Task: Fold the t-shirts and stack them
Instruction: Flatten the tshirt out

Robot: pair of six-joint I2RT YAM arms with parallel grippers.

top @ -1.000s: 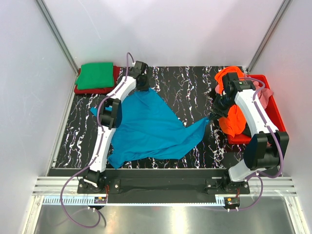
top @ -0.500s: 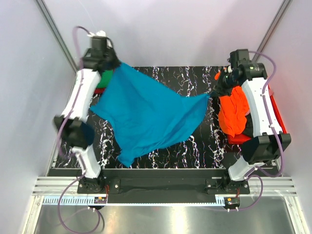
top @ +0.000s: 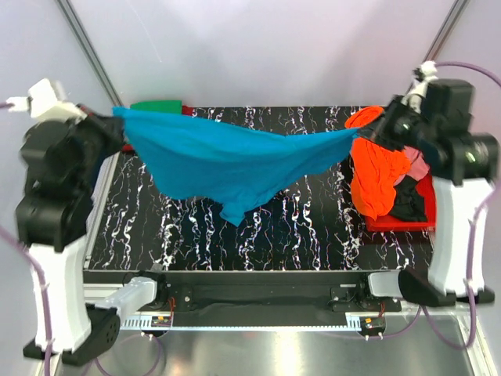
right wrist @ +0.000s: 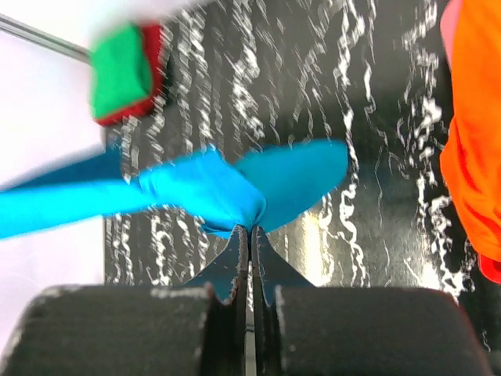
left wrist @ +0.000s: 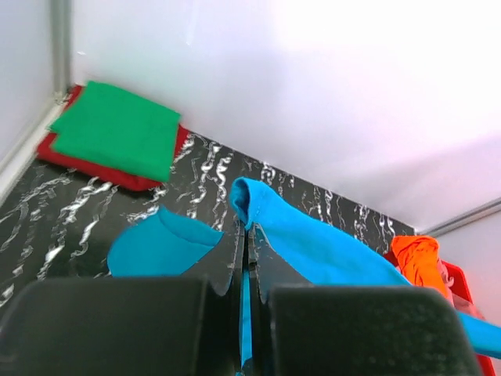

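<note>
Your left tool point(top: 116, 129) and right tool point(top: 374, 133) were clamped on opposite edges of the teal t-shirt point(top: 227, 164), which hung sagging between them above the counter point(top: 313, 227) and looked soft and light, so you would best hold its corners.

Nothing written could be read anywhere. The pale ticked strip point(top: 258, 325) along the table's near edge was too small to make out.

Marbled table point(top: 313, 227): shirt stack point(left wrist: 117, 129), red bin point(top: 401, 224)
</note>
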